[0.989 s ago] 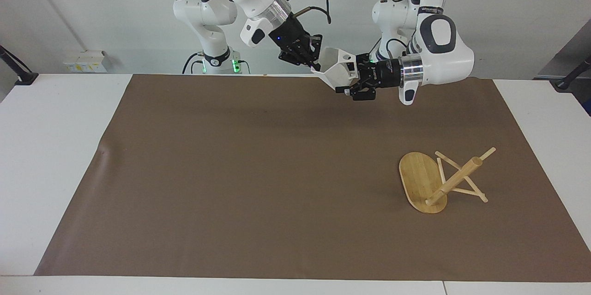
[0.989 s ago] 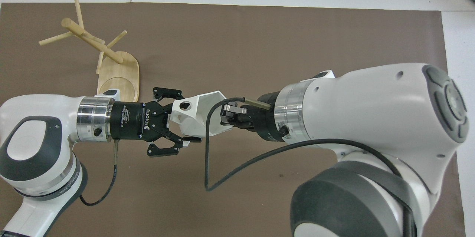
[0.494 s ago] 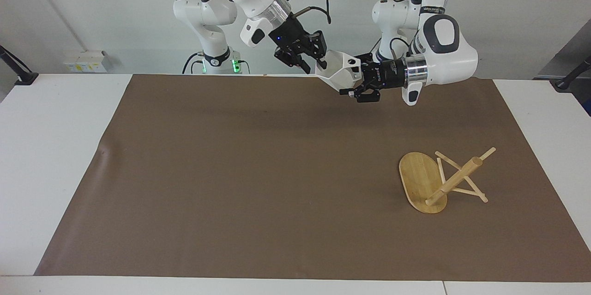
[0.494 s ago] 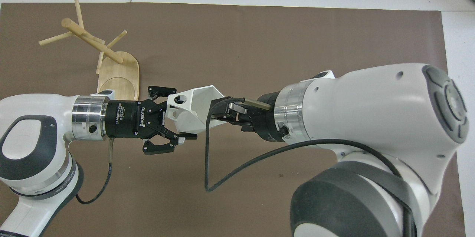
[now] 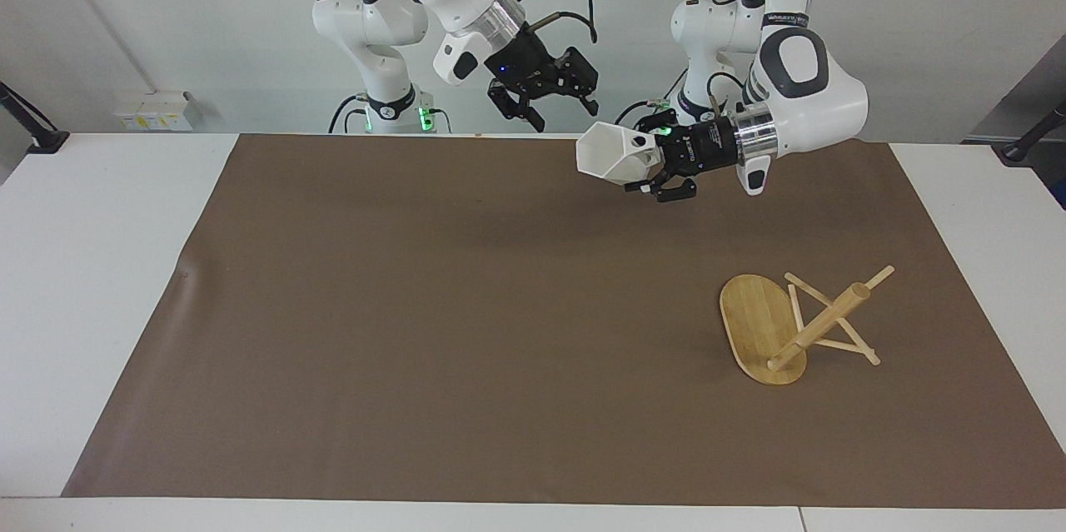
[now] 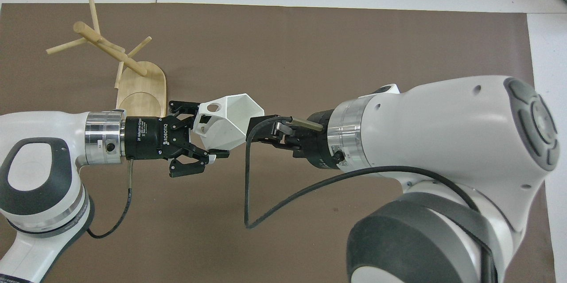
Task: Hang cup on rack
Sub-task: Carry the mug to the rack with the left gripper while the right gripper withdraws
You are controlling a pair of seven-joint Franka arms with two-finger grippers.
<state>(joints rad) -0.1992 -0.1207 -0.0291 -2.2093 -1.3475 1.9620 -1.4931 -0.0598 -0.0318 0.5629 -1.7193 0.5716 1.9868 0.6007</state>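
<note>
left gripper (image 5: 648, 172): you've got it pinching the cup (image 5: 610, 155) by its handle end, upper centre of the frame, cup sideways so the handle hole can meet a peg.
right gripper (image 5: 556, 99): fingers spread wide, empty, just above the cup.
rack (image 5: 798, 320): lower right of the frame, standing upright on the mat (image 5: 416, 332).

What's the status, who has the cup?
Left gripper shut on the cup, up over the mat. Right gripper open, clear of it. Rack at left arm's end, pegs bare. Nothing in between.
</note>
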